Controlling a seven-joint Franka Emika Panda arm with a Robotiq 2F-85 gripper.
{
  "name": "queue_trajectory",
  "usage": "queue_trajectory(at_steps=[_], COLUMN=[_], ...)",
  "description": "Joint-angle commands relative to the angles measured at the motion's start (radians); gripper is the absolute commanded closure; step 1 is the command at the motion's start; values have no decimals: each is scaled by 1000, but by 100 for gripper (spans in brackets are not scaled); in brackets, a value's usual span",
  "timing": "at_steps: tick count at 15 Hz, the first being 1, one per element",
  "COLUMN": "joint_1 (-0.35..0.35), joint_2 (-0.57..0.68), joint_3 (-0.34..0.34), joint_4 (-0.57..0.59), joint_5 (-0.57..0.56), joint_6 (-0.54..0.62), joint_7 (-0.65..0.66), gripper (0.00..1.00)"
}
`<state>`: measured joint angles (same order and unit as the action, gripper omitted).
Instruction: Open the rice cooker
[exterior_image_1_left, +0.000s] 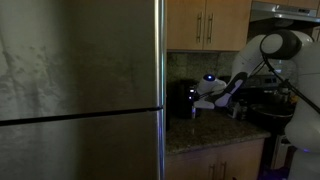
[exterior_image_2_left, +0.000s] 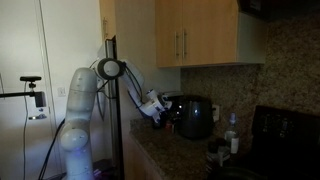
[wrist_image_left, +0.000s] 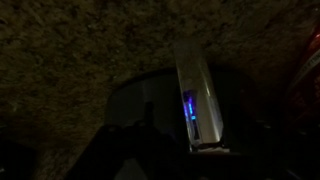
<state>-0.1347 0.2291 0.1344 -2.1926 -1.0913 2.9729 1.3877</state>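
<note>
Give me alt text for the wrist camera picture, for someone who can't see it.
A small glossy black rice cooker with a rounded top fills the lower middle of this dim picture; a silvery strip with a blue glow runs down it. The rest is speckled brown stone, except for something red at the right edge.

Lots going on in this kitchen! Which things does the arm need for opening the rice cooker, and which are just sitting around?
Part of the job:
- rice cooker
- gripper, close beside it

Just lying about:
- steel fridge
- wall cabinets
- bottles on the granite counter
</note>
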Motion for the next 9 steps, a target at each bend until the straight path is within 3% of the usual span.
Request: queue_trajectory(at_steps=[1, 6, 7, 9], joint_1=[32, 49, 47, 43], joint_2=[39, 64, 64, 59], joint_3=[-38, -49, -51, -53], joint_4=[51, 90, 90, 92], joint_5=[-139, -324, -352, -414], joint_6=[24, 11, 7, 3], joint_7=[123, 279, 295, 346], gripper=[61, 98, 94, 94])
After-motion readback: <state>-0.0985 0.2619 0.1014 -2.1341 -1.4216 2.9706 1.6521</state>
